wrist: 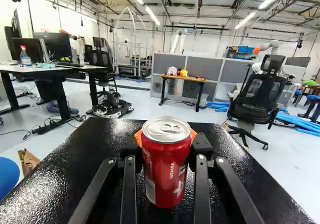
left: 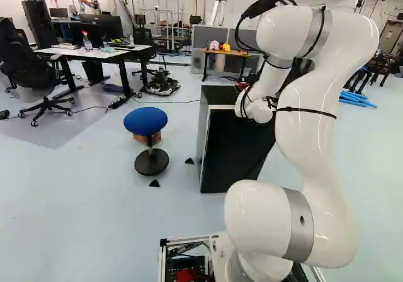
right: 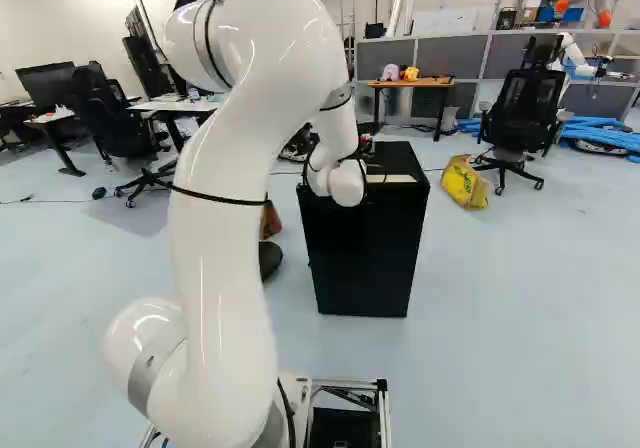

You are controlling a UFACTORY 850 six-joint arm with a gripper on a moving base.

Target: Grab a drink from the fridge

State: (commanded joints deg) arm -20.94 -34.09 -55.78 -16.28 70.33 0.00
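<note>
Gripper (wrist: 166, 137), black with orange pads (wrist: 193, 133), grasps the upright red metal can (wrist: 166, 169) around its middle, over the boxy black fridge (right: 365, 258); too light a squeeze could let smooth metal slip.

The can (wrist: 166, 171) is over the fridge (right: 365, 253), stool (left: 145, 121) left, table (right: 412, 84) beyond.

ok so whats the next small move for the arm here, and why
Probably a short straight lift with the gripper shut: the red can is upright between both orange pads, low over the top of the black fridge, so rising first should clear that surface before any sideways travel.
</note>
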